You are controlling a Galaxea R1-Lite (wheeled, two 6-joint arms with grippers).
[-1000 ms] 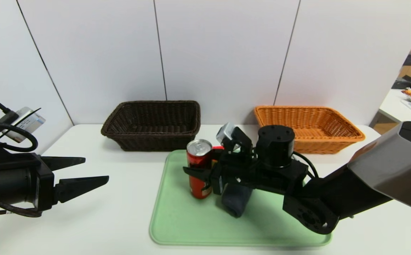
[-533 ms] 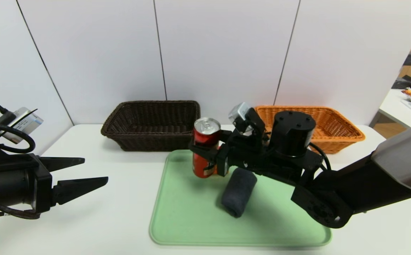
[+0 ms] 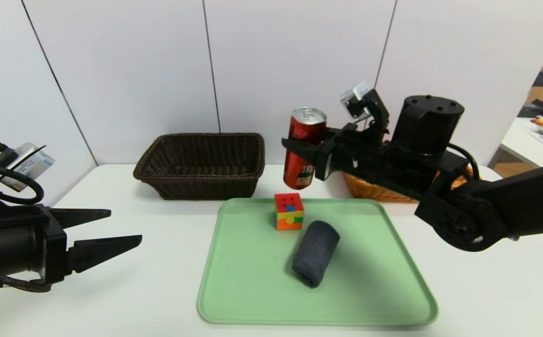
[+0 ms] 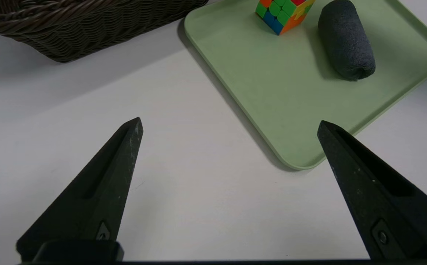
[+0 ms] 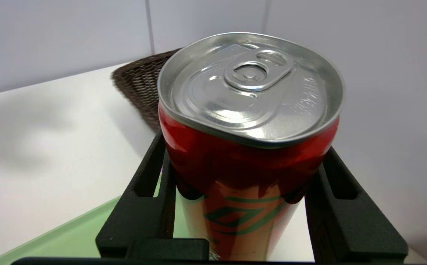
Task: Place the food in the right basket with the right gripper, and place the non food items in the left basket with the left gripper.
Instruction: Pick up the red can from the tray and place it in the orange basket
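- Above the far edge of the green tray (image 3: 393, 281): red can (image 3: 303, 154) clear of the tray, clamped about its upper body by the right gripper (image 3: 299, 152), between the dark brown basket (image 3: 201, 164) and the orange-tan basket (image 3: 374, 189).
- Upright: long axis near vertical, silver top and pull tab facing up, base hanging free, very slightly tilted.
- Grasped on two sides only, by narrow fingers (image 5: 143, 206) on a smooth round wall; likely risk a slip or a swing of the can during a quick sideways carry.
- Second risk, as a judgement: base of the can catching the flared rim of the orange-tan basket if carried across too low.
- Left gripper (image 3: 126, 227) parked well above the table at the left, spread wide, holding nothing.
- Still on the tray: puzzle cube (image 3: 288, 211) and rolled grey cloth (image 3: 315, 252), near each other, for the dark brown basket.
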